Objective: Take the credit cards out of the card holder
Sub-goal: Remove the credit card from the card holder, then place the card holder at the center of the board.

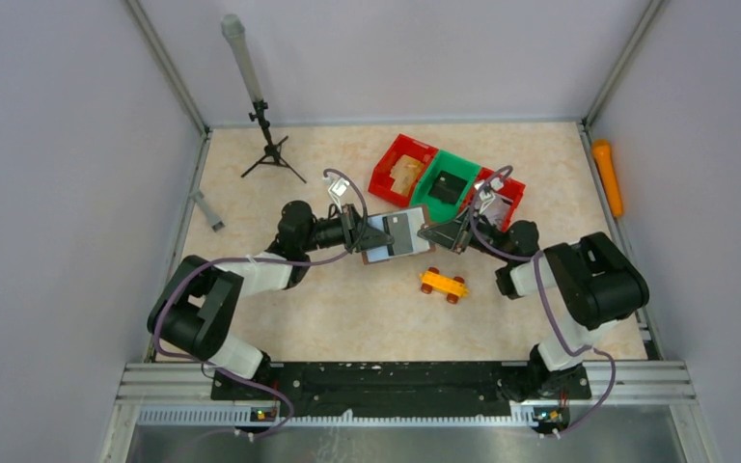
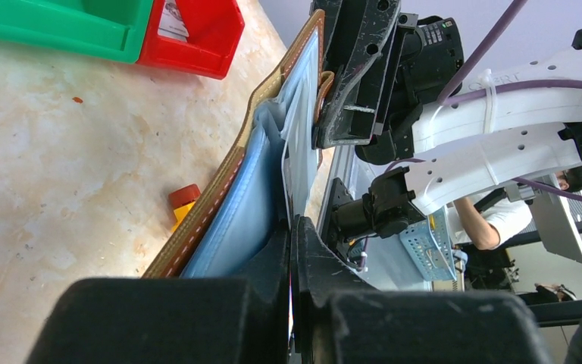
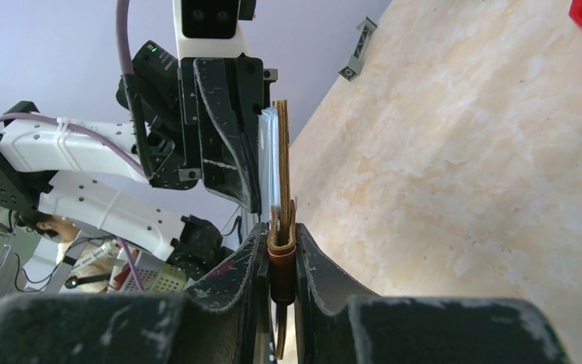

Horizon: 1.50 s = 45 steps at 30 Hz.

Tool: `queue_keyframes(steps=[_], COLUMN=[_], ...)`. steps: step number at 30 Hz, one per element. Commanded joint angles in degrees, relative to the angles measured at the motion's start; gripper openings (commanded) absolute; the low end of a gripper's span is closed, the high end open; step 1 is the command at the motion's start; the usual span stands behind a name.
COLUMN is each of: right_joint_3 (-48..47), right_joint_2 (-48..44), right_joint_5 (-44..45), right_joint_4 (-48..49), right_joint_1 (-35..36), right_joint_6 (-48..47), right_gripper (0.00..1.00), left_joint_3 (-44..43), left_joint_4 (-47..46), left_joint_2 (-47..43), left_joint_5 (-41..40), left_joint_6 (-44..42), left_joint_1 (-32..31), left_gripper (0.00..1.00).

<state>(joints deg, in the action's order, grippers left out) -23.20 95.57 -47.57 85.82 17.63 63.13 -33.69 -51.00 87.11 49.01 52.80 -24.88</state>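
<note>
Above the middle of the table [image 1: 280,318], the left gripper [image 1: 362,234] is shut at the middle of the open card holder [image 1: 400,234]. The right gripper [image 1: 434,233] pinches its brown end. A pale card [image 2: 301,144] sits in a pocket. A toy car [image 1: 443,284] lies nearby.

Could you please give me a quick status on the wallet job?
Left tool shut on wallet, right tool shut on one end. Wallet off table, cards still in. Toy car underneath, clear.
</note>
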Motion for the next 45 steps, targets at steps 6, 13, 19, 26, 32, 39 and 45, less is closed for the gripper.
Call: queue_keyframes(steps=[6, 13, 19, 26, 32, 39, 45], right_joint_3=[0.6, 0.7, 0.9, -0.4, -3.1, -7.5, -10.8], right_joint_2=[-2.8, -3.0, -3.1, -0.7, 5.0, 13.6, 15.0], right_joint_5=[2.1, 2.0, 2.0, 1.5, 0.5, -2.6, -2.9], right_joint_4=[12.9, 12.9, 12.9, 11.1, 8.5, 12.8, 2.2], right_joint_1=[-2.3, -2.7, -3.0, -3.2, -3.1, -0.5, 2.7], right_joint_6=[-0.7, -0.7, -0.5, 0.0, 2.3, 6.8, 1.5], right_gripper=[0.0, 0.0, 0.0, 0.0, 0.0, 0.0, 0.0], left_joint_3=[-0.2, -0.1, -0.1, 1.3, 4.0, 7.0, 7.2], left_joint_4=[-2.6, -2.5, -2.5, -2.4, 11.2, 15.6, 15.8], left_joint_2=[-2.3, -2.4, -2.5, -4.3, -15.3, -24.0, -24.3], left_joint_5=[-0.1, -0.2, -0.2, -1.8, -11.8, -20.7, -21.5], left_joint_6=[-0.6, -0.5, -0.5, -0.9, -9.6, -13.2, -13.0], left_joint_1=[0.9, 1.1, 1.2, 2.2, 3.7, 3.7, 3.7], left_gripper=[0.01, 0.01, 0.01, 0.0, 0.0, 0.0, 0.0])
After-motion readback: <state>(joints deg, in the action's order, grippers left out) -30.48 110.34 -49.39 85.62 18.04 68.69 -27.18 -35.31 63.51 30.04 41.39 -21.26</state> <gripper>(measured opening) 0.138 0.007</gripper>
